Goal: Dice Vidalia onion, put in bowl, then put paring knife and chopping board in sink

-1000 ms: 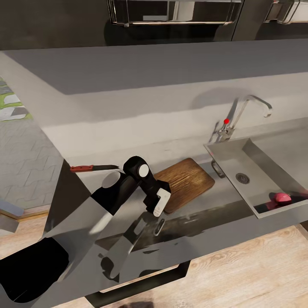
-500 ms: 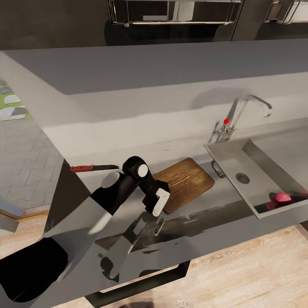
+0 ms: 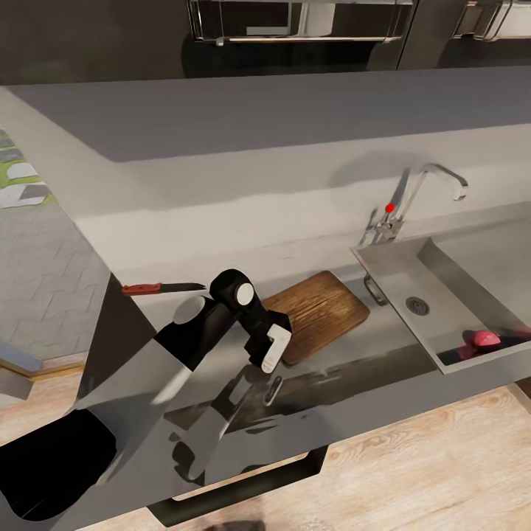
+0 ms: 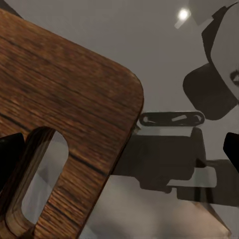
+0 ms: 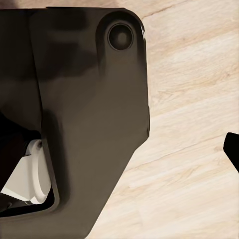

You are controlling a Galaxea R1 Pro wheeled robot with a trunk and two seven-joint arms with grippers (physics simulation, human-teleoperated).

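The brown chopping board (image 3: pixel 318 313) lies on the grey countertop (image 3: pixel 221 221), left of the sink (image 3: pixel 398 276). My left gripper (image 3: pixel 271 358) hovers open over the board's near-left end. In the left wrist view the board's slot handle hole (image 4: pixel 42 179) lies between the spread dark fingertips (image 4: pixel 10 154). The red-handled paring knife (image 3: pixel 158 287) rests on the counter behind my left arm. The pinkish Vidalia onion (image 3: pixel 484 338) sits in the sink's near corner. My right gripper (image 5: pixel 119 149) hangs open over the wooden floor beside the robot's dark base. The bowl is out of view.
The grey tap (image 3: pixel 413 192) with its red knob (image 3: pixel 390 208) rises behind the sink. A drawer with a dark bar handle (image 3: pixel 243 483) runs below the counter's front edge. A dish rack (image 3: pixel 299 22) hangs above the back wall.
My left gripper has edged very slightly left at the board's handle end. The head view has shifted a trace. Board, knife and onion have stayed put.
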